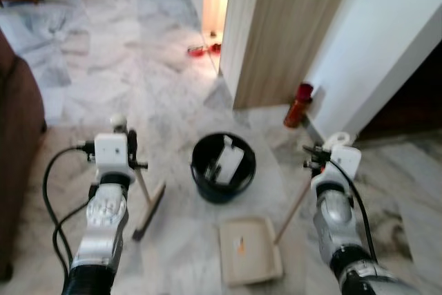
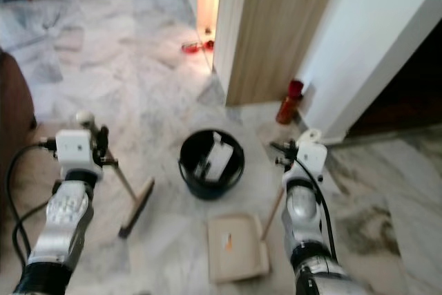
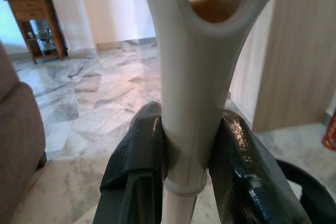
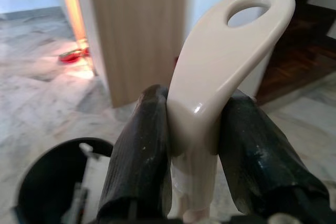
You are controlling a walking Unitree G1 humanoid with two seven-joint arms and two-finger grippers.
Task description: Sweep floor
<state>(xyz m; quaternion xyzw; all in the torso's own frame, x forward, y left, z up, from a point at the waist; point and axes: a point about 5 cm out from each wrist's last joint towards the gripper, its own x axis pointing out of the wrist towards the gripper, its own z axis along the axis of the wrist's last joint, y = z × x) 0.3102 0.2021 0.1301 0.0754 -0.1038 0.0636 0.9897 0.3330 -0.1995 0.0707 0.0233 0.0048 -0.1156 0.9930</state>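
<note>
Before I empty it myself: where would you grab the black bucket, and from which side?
Probably by the rim of the black bucket, from straight above. It stands upright and open-topped on the floor, and a thin handle hangs down against its side. The near edge looks barest; white rubbish leans inside toward the far side. The dustpan lies just in front, so coming in low is awkward.

Black bin (image 1: 222, 167) on marble floor (image 1: 138, 67); broom (image 1: 148, 208) left of bin, beige dustpan (image 1: 250, 250) in front, red bottle (image 1: 298, 105) beyond.
</note>
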